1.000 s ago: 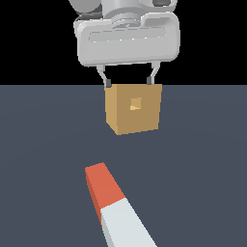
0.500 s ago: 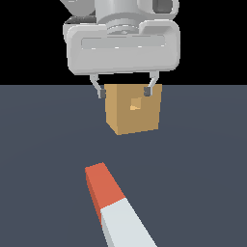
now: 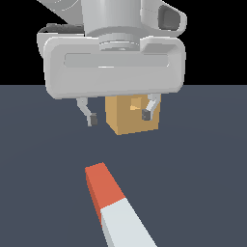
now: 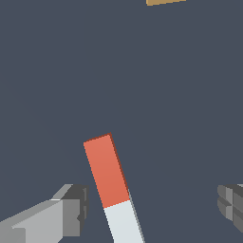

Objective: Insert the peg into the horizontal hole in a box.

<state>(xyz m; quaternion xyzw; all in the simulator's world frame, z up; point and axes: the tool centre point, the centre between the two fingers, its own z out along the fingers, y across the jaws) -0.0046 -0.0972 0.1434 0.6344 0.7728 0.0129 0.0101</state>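
Note:
The peg (image 3: 113,202) lies flat on the dark floor near the front of the exterior view, its red-orange half pointing toward the box and its pale half running off the frame's edge. The wrist view shows the peg (image 4: 109,178) between the two fingertips. The tan box (image 3: 126,118) stands farther back, partly covered by my gripper; its hole (image 3: 135,107) shows on the facing side. My gripper (image 3: 119,116) hangs open above the floor, between the box and the peg, holding nothing. Only a sliver of the box (image 4: 163,2) shows in the wrist view.
A flat dark grey-blue floor (image 3: 202,159) spreads around the peg and box. Nothing else stands on it.
The gripper has come toward the camera and lower, looming larger and now covering the box's top. Peg and box have not moved.

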